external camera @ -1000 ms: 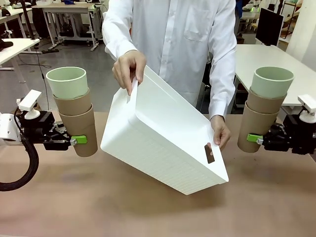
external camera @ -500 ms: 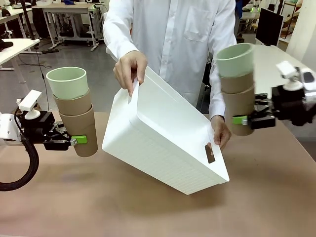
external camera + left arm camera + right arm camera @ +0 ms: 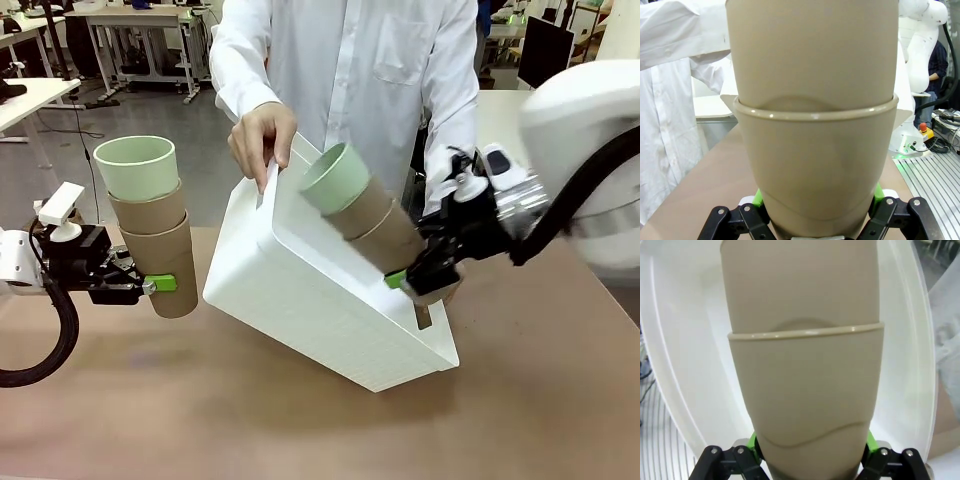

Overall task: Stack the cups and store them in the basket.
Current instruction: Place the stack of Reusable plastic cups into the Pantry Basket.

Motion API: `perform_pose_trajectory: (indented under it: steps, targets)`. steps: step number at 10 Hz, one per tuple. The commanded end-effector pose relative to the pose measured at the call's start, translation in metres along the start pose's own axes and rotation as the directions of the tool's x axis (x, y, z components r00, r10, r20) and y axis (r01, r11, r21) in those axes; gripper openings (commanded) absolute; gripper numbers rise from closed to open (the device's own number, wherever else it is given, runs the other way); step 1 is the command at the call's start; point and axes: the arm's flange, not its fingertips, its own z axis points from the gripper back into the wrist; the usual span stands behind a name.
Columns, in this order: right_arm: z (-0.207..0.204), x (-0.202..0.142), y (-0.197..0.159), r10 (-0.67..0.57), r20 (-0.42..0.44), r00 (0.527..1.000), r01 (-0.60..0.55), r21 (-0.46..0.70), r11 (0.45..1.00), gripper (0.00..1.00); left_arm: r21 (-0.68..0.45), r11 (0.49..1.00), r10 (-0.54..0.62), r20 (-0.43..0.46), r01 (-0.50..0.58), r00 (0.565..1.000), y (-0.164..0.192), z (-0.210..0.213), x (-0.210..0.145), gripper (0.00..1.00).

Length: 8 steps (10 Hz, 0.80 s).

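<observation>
A person tilts the white basket [image 3: 320,300] toward me, one hand [image 3: 262,140] on its raised far rim, the other behind its right end. My right gripper [image 3: 408,282] is shut on a stack of three cups [image 3: 365,215], two grey-brown with a mint one on top, leaning left over the basket's opening; the same stack [image 3: 802,365] shows against the basket's inside [image 3: 680,365] in the right wrist view. At the left, my left gripper [image 3: 152,285] is shut on an upright stack of cups [image 3: 148,220], seen close as grey-brown cups [image 3: 812,115] in the left wrist view.
The brown table [image 3: 200,400] lies bare in front of the basket. The person's white-shirted torso [image 3: 350,70] stands just behind it. Other tables and a monitor stand farther back in the room.
My right arm has swung left from the table's right side and tipped its cup stack over the basket's opening. The left arm and its stack have not moved. The basket shifted slightly.
</observation>
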Motion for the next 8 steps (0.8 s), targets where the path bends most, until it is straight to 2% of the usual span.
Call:
perform_pose_trajectory:
  steps: [1, 5, 8]
  targets:
    - [-0.004, -0.011, 0.029, -0.035, -0.084, 0.996, 0.033, -0.026, 0.999, 0.84, -0.001, 1.0, -0.008, 0.009, 0.008, 1.0, 0.0, 0.0, 0.004, 0.84]
    - [-0.055, -0.022, 0.038, -0.024, -0.155, 0.988, 0.026, 0.007, 1.0, 0.84, -0.001, 1.0, -0.008, 0.009, 0.008, 1.0, 0.0, 0.0, 0.004, 0.84]
    - [-0.055, -0.037, 0.043, -0.013, -0.142, 0.99, 0.017, 0.022, 1.0, 0.84, -0.001, 1.0, -0.008, 0.009, 0.008, 1.0, 0.0, 0.0, 0.004, 0.84]
